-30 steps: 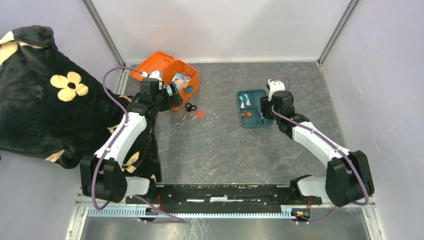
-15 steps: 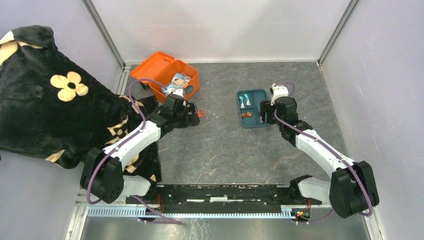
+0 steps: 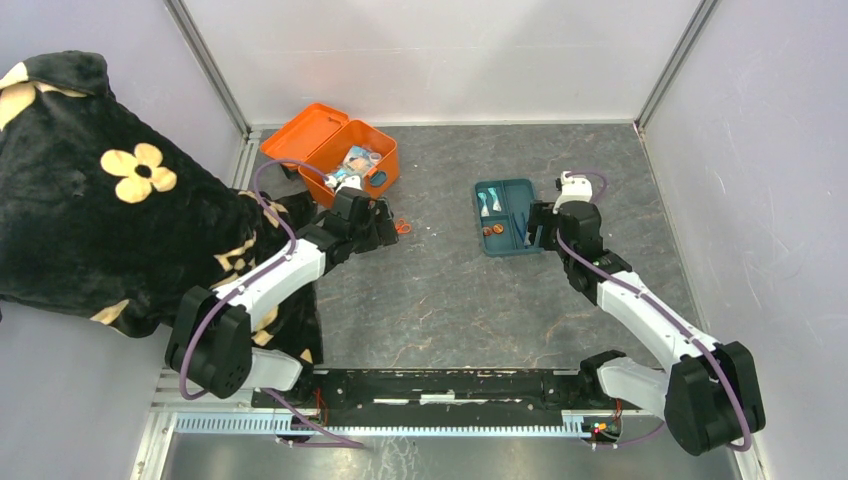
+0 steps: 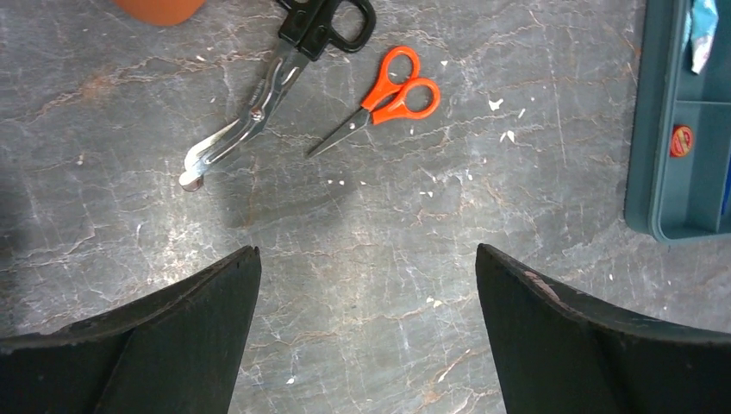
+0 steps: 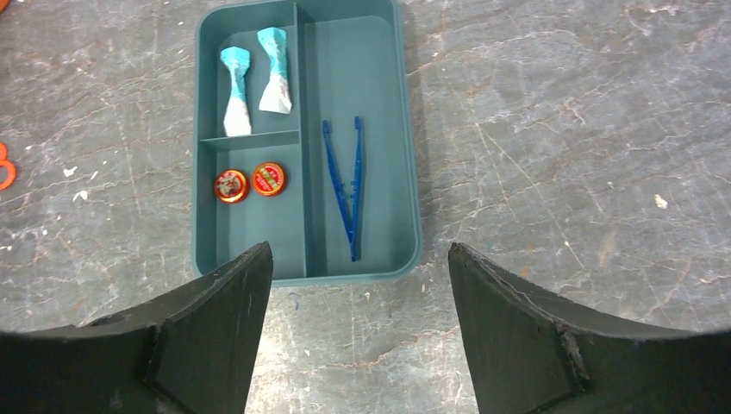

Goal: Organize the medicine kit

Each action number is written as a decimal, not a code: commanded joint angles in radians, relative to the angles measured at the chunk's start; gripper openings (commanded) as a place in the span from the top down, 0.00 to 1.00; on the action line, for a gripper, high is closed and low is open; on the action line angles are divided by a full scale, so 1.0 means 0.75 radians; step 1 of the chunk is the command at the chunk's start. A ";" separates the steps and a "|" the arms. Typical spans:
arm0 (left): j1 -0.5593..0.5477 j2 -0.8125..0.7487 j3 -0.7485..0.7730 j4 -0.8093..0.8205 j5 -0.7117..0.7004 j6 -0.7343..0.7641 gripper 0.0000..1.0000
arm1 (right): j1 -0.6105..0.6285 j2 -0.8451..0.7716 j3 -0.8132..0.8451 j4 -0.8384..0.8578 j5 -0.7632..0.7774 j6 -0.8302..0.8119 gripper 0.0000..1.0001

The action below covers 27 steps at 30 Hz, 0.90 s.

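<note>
The medicine kit (image 3: 345, 150) sits lid-open, well to the left of the teal tray (image 5: 379, 103). Your left gripper (image 4: 366, 259) hangs between kit and tray, nearer the kit, fingers spread and empty above orange scissors (image 4: 384, 99) and black-handled shears (image 4: 276, 78). Your right gripper (image 5: 358, 254) hovers at the tray's edge, fingers released, blue tweezers (image 5: 345, 185) lying in the tray's long compartment.

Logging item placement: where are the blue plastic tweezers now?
Right wrist view: the blue plastic tweezers lie in the flat teal tray's long right-hand compartment, next to the section holding two small round orange tins.
</note>
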 commanded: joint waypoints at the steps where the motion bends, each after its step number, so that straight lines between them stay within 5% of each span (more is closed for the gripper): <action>1: -0.001 0.005 0.016 0.056 -0.098 -0.094 0.00 | -0.002 -0.041 -0.014 0.069 -0.107 0.001 0.19; 13: -0.001 0.014 -0.038 0.088 -0.148 -0.082 0.00 | -0.002 -0.039 -0.009 0.077 -0.267 -0.036 0.19; 27: -0.001 0.303 0.049 0.216 -0.207 0.108 0.00 | -0.001 -0.116 -0.044 0.067 -0.424 -0.088 0.20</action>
